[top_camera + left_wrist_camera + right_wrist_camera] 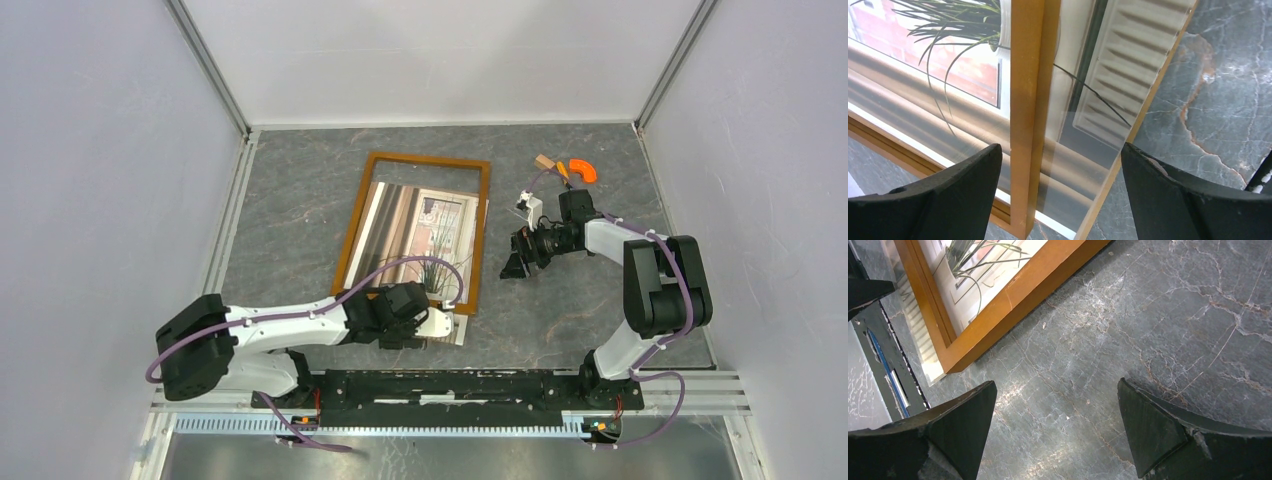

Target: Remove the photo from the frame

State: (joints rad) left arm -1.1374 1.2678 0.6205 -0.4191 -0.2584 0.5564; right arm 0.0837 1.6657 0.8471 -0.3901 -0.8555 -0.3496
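One photo [1113, 65] corner juts past frame [1025, 100], beneath spread left pincer [1060, 155].

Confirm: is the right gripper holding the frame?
No, the right gripper stands open above the table, with the frame off to one side, untouched.

One frame [352, 225], one photo [415, 225], two pincers [1060, 150] [1056, 381].
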